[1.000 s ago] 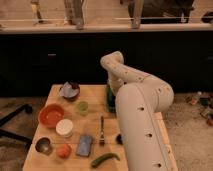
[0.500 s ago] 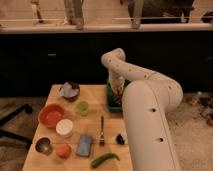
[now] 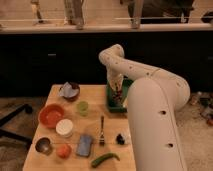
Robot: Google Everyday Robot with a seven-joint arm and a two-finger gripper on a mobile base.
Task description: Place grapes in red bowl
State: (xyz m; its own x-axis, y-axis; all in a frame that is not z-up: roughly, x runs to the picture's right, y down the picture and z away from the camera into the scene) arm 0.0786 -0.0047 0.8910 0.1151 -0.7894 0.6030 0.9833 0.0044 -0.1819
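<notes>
The grapes [image 3: 120, 138], a small dark cluster, hang from my gripper. At the table's left side sits the red bowl [image 3: 51, 115], wide, shallow and empty. My gripper [image 3: 117, 95] hangs from the white arm [image 3: 150, 100] and points down into a green bin [image 3: 121, 104] at the table's back right. It is shut, and I see the grapes held in it. It is far right of the red bowl.
A dark bowl with a blue-grey cloth [image 3: 70, 91] stands at the back left. Also on the table are a green cup [image 3: 82, 107], a white cup [image 3: 64, 127], a metal cup [image 3: 43, 145], an orange-red fruit [image 3: 63, 150], a blue object [image 3: 84, 145] and a green pepper [image 3: 105, 159].
The arm's big forearm has swung to the right and nearer the camera. The gripper stays over the green bin. Nothing on the table has moved.
</notes>
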